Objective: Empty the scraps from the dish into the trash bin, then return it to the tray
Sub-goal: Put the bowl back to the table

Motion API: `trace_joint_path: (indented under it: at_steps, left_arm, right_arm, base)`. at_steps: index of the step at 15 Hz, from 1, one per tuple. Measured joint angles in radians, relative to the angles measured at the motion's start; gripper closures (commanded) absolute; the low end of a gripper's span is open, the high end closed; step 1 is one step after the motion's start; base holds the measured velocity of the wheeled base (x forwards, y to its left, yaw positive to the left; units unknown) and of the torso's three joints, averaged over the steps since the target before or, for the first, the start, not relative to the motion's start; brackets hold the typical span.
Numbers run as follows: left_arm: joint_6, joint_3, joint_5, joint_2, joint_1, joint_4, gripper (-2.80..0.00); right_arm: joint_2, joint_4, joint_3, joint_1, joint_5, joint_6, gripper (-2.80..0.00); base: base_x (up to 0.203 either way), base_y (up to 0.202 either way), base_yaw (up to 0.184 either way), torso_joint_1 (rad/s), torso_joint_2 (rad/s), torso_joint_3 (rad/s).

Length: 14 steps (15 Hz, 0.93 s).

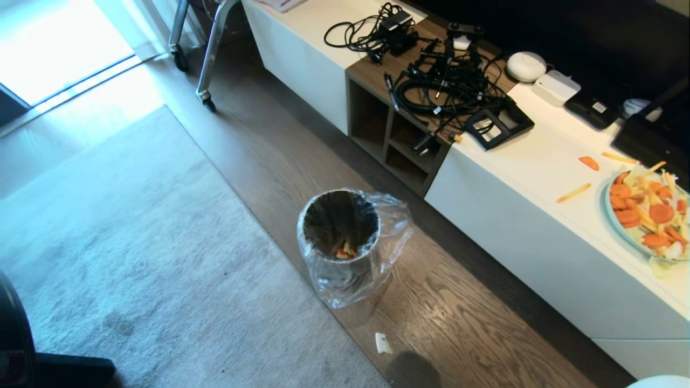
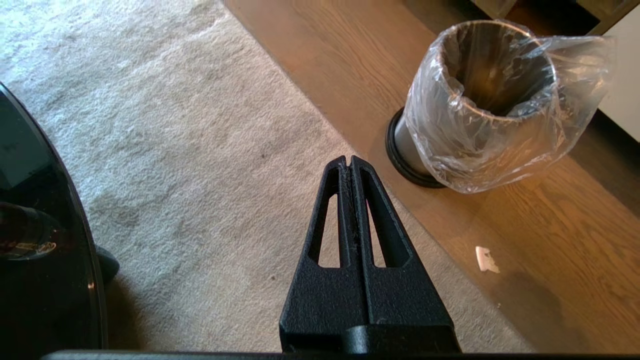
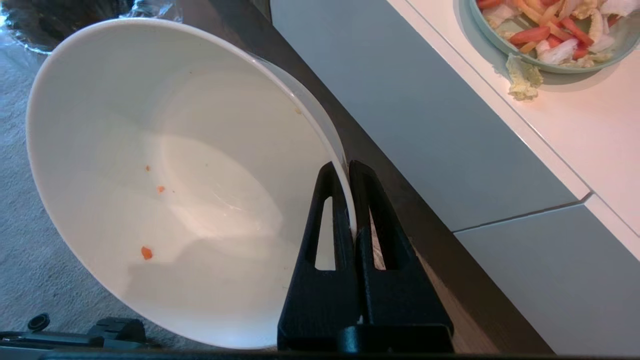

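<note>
Gripping dish (image 3: 165, 190) rim, right gripper (image 3: 348, 167); dish tilted, mouth sideways, nearly empty.

The white dish (image 3: 165, 180) is tipped steeply on its side, its rim pinched at the edge, nearly bare inside save for a few tiny orange crumbs (image 3: 146, 252). The trash bin (image 1: 340, 237) stands upright on the wooden floor right at the carpet's edge, a round silver can on a black base (image 2: 400, 160), its crinkly clear liner (image 1: 396, 223) folded over the rim and billowing out toward three o'clock. Orange and yellowish scraps (image 1: 344, 251) lie at its bottom, toward six o'clock.
</note>
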<state>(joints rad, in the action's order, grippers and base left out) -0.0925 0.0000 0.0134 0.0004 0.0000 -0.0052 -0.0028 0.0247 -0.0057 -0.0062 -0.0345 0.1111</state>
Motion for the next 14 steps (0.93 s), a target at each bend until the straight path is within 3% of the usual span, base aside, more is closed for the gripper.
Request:
trace_joint_path:
  at_steps: [14]
  left_arm:
    - [0.0, 0.0, 0.0, 0.0, 0.0, 0.0, 0.0]
  right_arm:
    - [0.001, 0.0, 0.0, 0.0, 0.0, 0.0, 0.0]
  base:
    - [0.0, 0.0, 0.0, 0.001, 0.0, 0.203]
